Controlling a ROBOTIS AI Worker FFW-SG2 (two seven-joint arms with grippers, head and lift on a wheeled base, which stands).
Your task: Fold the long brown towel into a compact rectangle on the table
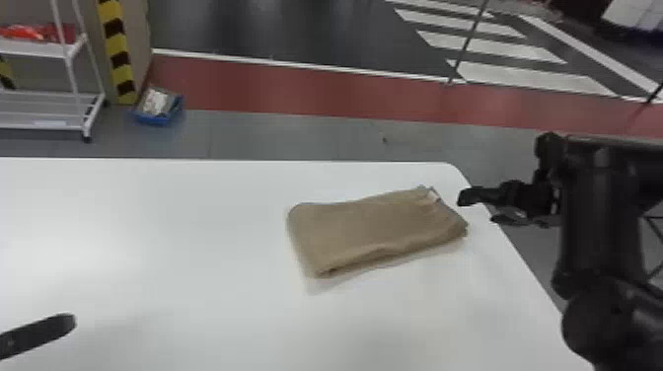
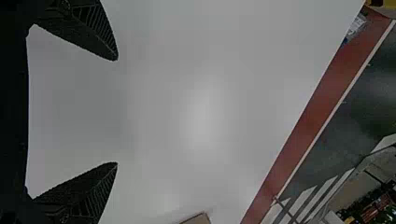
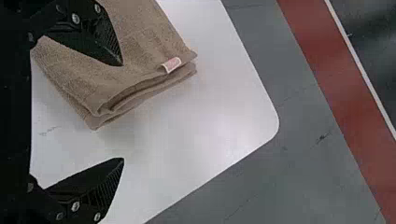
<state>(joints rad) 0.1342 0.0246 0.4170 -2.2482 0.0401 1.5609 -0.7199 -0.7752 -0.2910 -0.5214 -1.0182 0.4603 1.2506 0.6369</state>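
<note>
The brown towel point(image 1: 375, 227) lies folded in layers as a rough rectangle on the right half of the white table, its small label at the far right corner. My right gripper point(image 1: 476, 209) is just right of the towel's right end, over the table edge. In the right wrist view that gripper point(image 3: 123, 112) stands open, one finger over the towel point(image 3: 140, 51) and nothing between the tips. At the head view's lower left is one finger of my left gripper point(image 1: 66, 323), well away from the towel. The left wrist view has this gripper point(image 2: 116, 112) wide open above bare tabletop, with a towel corner point(image 2: 198, 219) at the border.
The white table point(image 1: 172, 222) has a rounded far right corner near the towel. Beyond it on the floor stand a white wheeled rack point(image 1: 74, 54) and a blue bin point(image 1: 158, 106) at the back left. My right arm reaches in over the table's right edge.
</note>
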